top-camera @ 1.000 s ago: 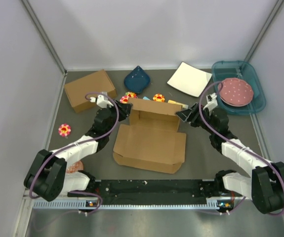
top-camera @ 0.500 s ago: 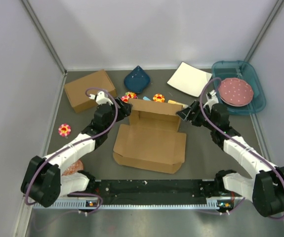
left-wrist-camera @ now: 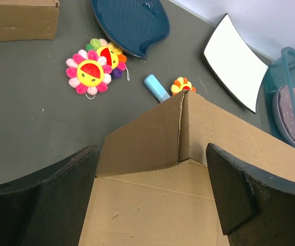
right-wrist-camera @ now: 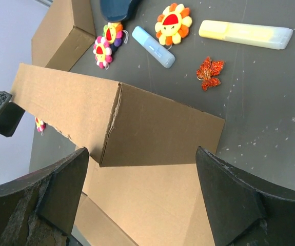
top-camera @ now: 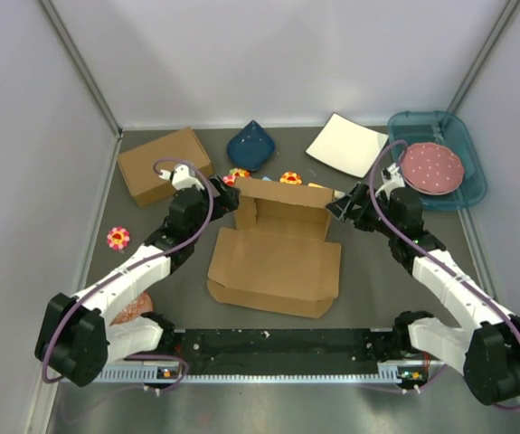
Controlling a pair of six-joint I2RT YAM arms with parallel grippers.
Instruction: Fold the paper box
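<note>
The paper box (top-camera: 276, 258) lies in the middle of the table, its flat tray toward me and its back wall (top-camera: 282, 201) standing upright with side flaps folded in. My left gripper (top-camera: 227, 201) hangs at the box's back left corner, open; in the left wrist view the corner (left-wrist-camera: 180, 128) shows between the wide black fingers (left-wrist-camera: 52, 195), which are not pinching it. At the back right corner my right gripper (top-camera: 342, 210) is open too. The right wrist view has the folded corner (right-wrist-camera: 137, 128) lying between its spread fingers (right-wrist-camera: 234, 200).
A deeper brown box (top-camera: 165, 165) stands at the back left. Behind the paper box lie a dark blue dish (top-camera: 250, 145), flower toys (top-camera: 290, 179), a blue tube (right-wrist-camera: 153, 47) and a yellow marker (right-wrist-camera: 246, 34). A white plate (top-camera: 347, 145) and a teal tray (top-camera: 463, 185) sit back right.
Both grippers have opened wide and let go of the box's back corners. The back wall stays upright. Both arms shifted slightly outward.
</note>
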